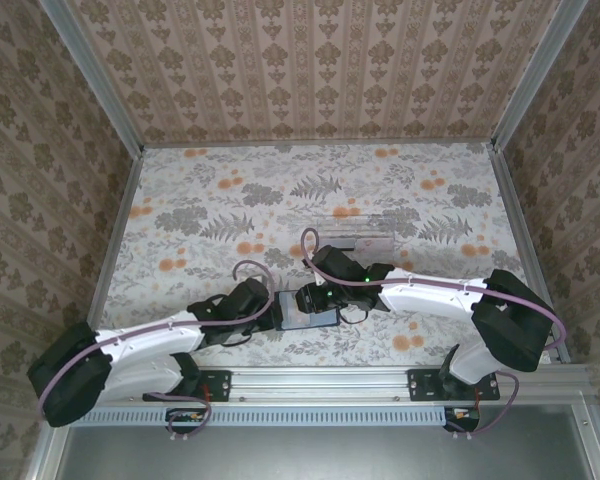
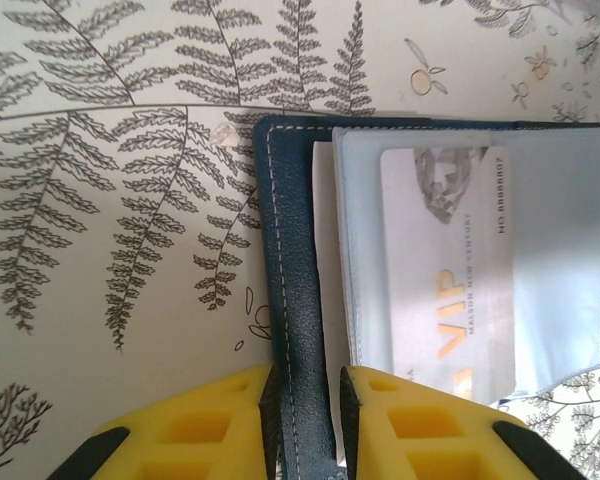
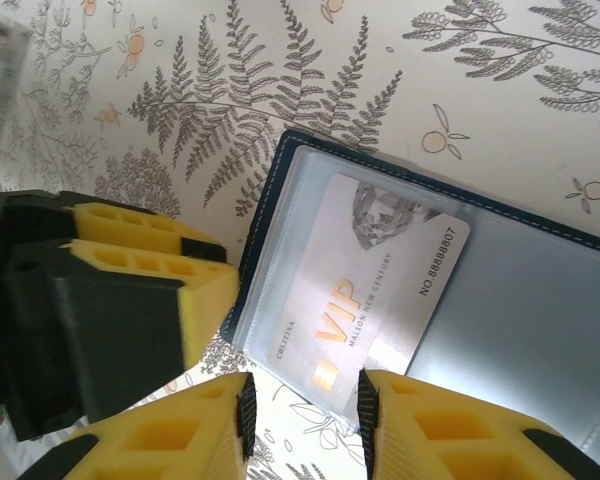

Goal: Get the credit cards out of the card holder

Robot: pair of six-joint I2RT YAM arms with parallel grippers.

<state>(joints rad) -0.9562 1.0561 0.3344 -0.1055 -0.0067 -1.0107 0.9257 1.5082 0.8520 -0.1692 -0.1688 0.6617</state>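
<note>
The card holder (image 2: pixel 298 250) lies opened flat on the fern-print table (image 1: pixel 200 200), at the near edge between the 2 arms. The left gripper (image 2: pixel 305 425) is part open around its navy stitched border, not yet pinning it down. A pale credit card (image 3: pixel 380 280) marked VIP sits in the grey-blue sleeve (image 3: pixel 520 300) of 1 inner panel, its lower end sticking out past the pocket. The thin white edge of a 2nd card (image 2: pixel 323 250) shows beside the sleeve in the left wrist view.

The right gripper (image 3: pixel 305 410) hangs over that exposed end with its jaws parted. The card's corner lies in the gap between the yellow pads, and neither pad is visibly pressing on it. A clear tray (image 1: pixel 352 232) stands farther back on the table, apart from the work.

By the look of it, the step in hand is pulling out the 1st card: 1 arm is set to anchor the holder while the other lines up for the grab. No card appears loose on the table, so the task seems to be at its start.

The next move likely calls for the right pincer to drop, close on the protruding end and slide the card out along the pocket's length. The left grip would have to resist that pull, or the whole holder may drag along with the card.
</note>
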